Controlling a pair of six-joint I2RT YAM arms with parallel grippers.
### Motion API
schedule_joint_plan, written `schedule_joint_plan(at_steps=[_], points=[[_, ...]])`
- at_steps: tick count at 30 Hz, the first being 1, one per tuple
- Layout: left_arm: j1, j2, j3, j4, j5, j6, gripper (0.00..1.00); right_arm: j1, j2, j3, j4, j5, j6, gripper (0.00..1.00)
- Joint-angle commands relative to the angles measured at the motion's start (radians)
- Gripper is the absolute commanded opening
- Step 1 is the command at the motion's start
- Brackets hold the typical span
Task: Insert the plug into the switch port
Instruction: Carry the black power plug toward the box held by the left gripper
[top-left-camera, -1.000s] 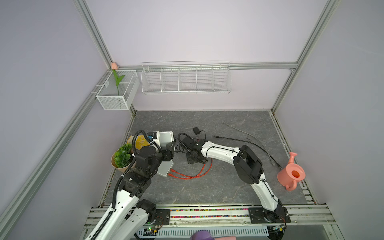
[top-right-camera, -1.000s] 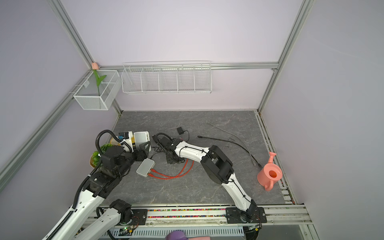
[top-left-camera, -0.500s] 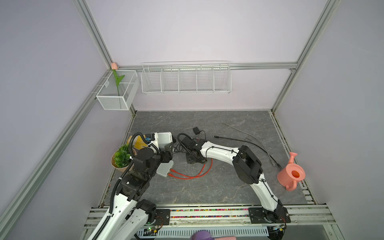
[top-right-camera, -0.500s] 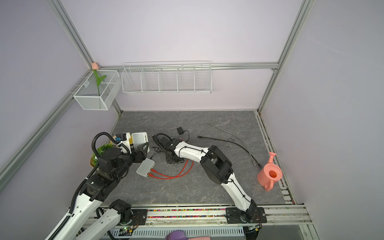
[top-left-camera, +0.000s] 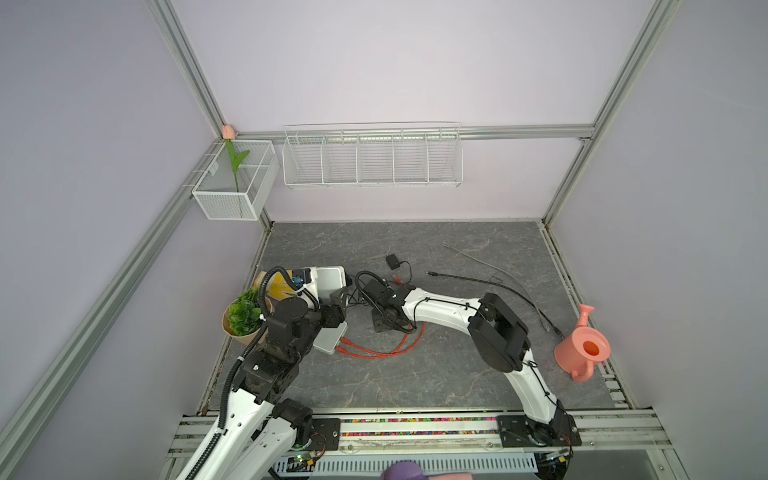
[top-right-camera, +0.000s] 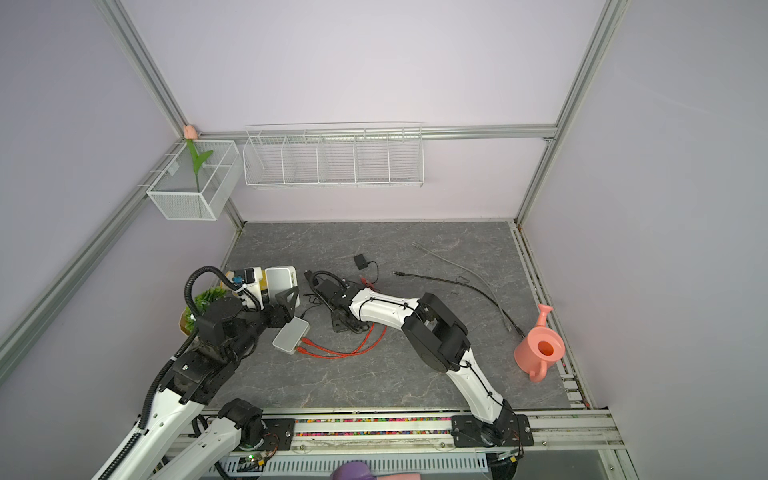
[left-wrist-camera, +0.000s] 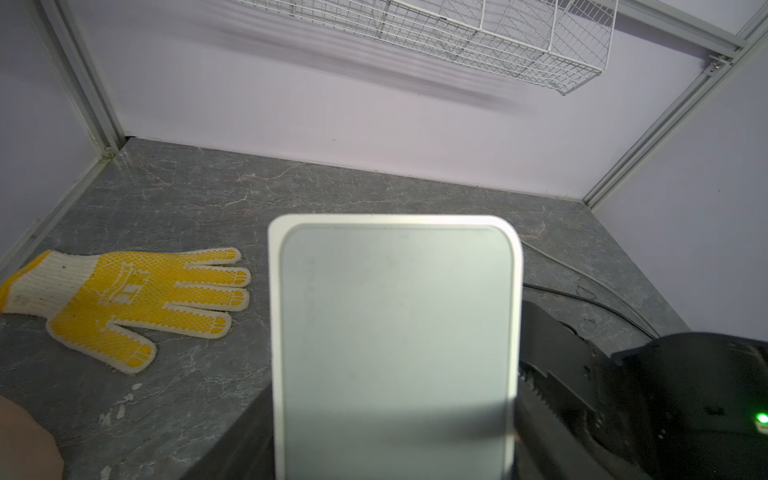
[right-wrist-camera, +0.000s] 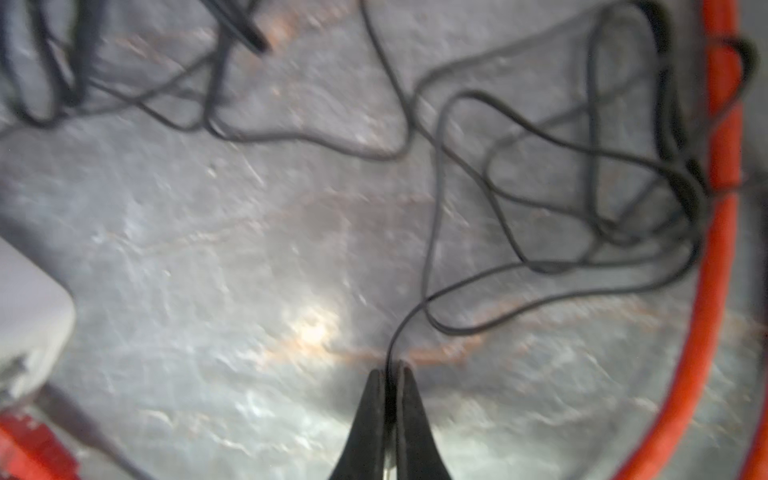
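At the far left a plant (top-left-camera: 243, 313) stands by the wall, with a yellow glove (left-wrist-camera: 137, 299) flat on the table just beyond it. The left gripper (top-left-camera: 337, 300) is just right of these and points toward the far wall. Its jaws are spread wide and grasp the switch, a white box (left-wrist-camera: 395, 332), by the side edges. The box's grey face is turned back toward the near side, and it is held clear of the table.

Just nearer lies another white box, flat on the table, with two red leads (top-left-camera: 386, 351) plugged into its right end. The leads loop away to the right.

Right of that box, the right gripper (right-wrist-camera: 390, 374) points down at the table. Its jaws are clenched on a thin black cord (right-wrist-camera: 432, 232), which runs off in loose tangles. In the right wrist view a dark stub (right-wrist-camera: 253, 39) at one cord end may be the plug, but it is too blurred to be sure. It is held in the right gripper's jaws.

A black adapter (top-left-camera: 392, 261) sits farther back. To the right are a black cable (top-left-camera: 490, 286) and a grey one (top-left-camera: 478, 261). A pink can (top-left-camera: 582, 347) stands at the right edge.
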Motion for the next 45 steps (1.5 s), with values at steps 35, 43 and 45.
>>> schedule_joint_plan(at_steps=[35,43,45], points=[[-0.740,-0.001,-0.625,1.000,-0.265,0.368,0.00,-0.155,-1.083,-1.007,1.138,-0.477,-0.144,0.06],[-0.751,0.117,-0.609,1.210,-0.219,0.423,0.00,-0.102,-1.092,-1.031,1.326,-0.547,-0.192,0.07],[-0.767,0.182,-0.600,1.268,-0.220,0.452,0.00,-0.096,-1.105,-1.025,1.338,-0.550,-0.213,0.06]])
